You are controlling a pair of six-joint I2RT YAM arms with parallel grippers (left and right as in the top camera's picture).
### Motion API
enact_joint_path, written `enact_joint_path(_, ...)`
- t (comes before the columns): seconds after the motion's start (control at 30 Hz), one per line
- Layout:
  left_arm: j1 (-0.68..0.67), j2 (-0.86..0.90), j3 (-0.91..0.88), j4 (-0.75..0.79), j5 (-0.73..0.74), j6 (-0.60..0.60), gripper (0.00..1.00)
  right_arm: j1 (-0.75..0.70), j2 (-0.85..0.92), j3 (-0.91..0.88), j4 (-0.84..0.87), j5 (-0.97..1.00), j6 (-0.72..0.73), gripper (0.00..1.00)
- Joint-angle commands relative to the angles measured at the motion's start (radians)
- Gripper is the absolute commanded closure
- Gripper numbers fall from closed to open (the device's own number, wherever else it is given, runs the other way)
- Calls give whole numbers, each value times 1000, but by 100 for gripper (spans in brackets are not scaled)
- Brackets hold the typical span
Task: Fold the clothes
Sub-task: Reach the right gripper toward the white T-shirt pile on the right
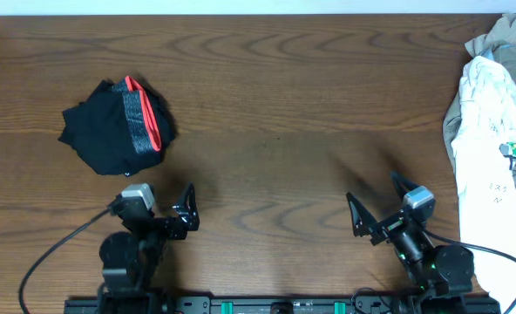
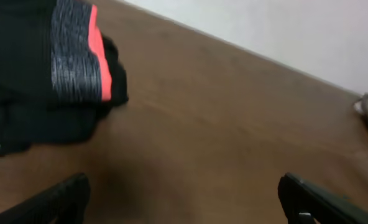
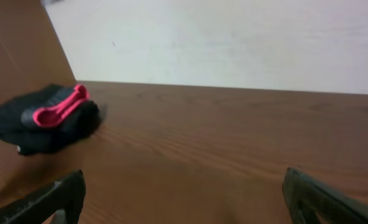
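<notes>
— Black garment (image 1: 118,126), grey-and-red band showing, lies bunched at 11 o'clock from the left gripper (image 1: 188,209), apart from it. Its fingers are spread wide and hold nothing.
— And the right gripper (image 1: 373,194)?
— Gaping too, empty. The white T-shirt (image 1: 489,105), draped over the khaki garment (image 1: 505,35), lies at its 2 o'clock, at the edge of the table (image 1: 275,87).
— The wrist views?
— The left wrist catches only a scrap of that pile, at 3 o'clock. Only the overhead shows the writing on the white cloth.
</notes>
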Motion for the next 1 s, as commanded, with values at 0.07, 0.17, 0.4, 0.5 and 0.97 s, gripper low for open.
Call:
enact_joint_path(0.07,-3,257,250,-76,5,50,2,-10,103,124,-97,18,28,1)
enact_joint_path(0.17,-3,416,367,-113,5,50,2,-10,215,196,-160,32,28,1)
enact_joint_path(0.4,-3,792,769,-366,6,84,2,-9,647,595,-375,21,27,1)
enact_joint_path(0.5,-3,858,886,-428,30,74,2,-9,803,790,-486,-86,27,1)
enact_joint_path(0.97,-3,882,940,-541,144,158,2,-27,1286,1291,-988,287,103,1)
